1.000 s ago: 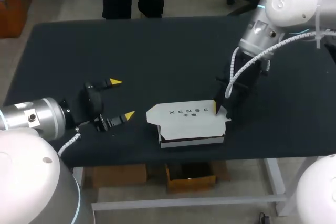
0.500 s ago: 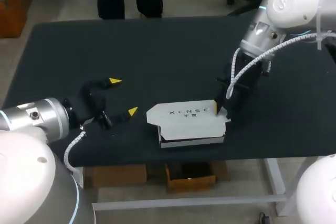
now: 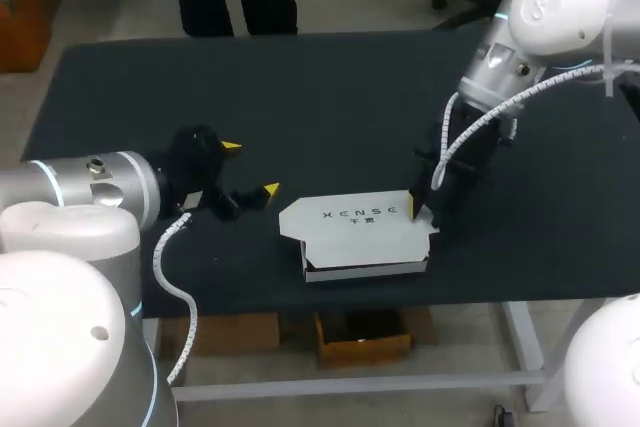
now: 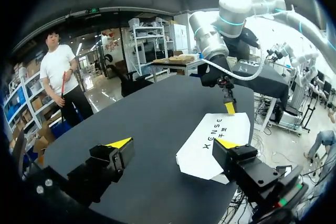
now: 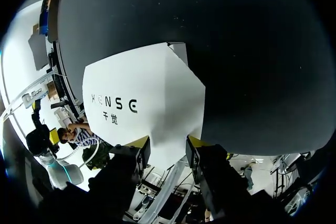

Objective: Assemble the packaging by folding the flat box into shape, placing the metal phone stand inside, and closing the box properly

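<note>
Box [image 3: 355,227] at desk [image 3: 300,97] 6 o'clock. Left pincer [image 3: 250,167] released, near box's 9 o'clock. Right pincer [image 3: 415,209] on 3 o'clock flap, grip unclear. Approach low, tuck flap squarely, avoid shoving box.

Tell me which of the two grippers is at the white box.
The right gripper: it is at the right end of the white box. The left gripper is open and apart from it.

Box [image 3: 368,238] interior out of sight
</note>
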Motion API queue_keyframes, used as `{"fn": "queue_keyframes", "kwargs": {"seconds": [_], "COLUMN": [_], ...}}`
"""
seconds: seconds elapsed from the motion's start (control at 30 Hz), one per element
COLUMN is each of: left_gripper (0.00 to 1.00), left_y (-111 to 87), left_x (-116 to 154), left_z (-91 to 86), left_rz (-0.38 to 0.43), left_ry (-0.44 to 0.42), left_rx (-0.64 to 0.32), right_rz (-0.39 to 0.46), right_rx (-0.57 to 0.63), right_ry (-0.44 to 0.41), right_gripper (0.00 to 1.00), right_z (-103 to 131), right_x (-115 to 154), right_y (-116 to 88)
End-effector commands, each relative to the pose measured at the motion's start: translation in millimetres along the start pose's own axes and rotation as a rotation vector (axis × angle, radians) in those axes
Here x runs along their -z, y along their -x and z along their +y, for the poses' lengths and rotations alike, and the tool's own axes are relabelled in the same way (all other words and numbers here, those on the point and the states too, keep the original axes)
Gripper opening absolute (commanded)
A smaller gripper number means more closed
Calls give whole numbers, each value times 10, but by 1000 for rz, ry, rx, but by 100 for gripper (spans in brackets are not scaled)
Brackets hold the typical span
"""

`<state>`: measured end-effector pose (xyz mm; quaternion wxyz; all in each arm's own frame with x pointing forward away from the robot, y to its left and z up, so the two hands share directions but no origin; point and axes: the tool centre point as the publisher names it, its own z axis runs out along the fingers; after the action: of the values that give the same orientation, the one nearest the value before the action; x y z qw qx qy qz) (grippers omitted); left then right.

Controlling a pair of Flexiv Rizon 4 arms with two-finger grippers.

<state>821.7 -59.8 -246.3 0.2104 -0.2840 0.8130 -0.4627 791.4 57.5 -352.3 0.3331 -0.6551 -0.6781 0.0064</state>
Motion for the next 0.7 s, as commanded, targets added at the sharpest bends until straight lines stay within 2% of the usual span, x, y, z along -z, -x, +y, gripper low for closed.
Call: {"fn": "queue_keyframes", "kwargs": {"seconds": [0.03,0.5,0.7], "left_gripper": [100,100,100], "left_y": [257,257,63], "left_x": [-145,-145,-297], "left_z": [-66,-66,-235], "left_rz": [78,78,-38], "left_ry": [562,562,684], "left_rx": [321,321,625], "right_rz": [2,-2,-2], "right_rx": [0,-1,-4], "right_ry": [1,2,2], "right_gripper": [42,42,41], "right_z": [-9,-6,-7], "right_x": [-13,-17,-27], "right_y": [11,0,3]}}
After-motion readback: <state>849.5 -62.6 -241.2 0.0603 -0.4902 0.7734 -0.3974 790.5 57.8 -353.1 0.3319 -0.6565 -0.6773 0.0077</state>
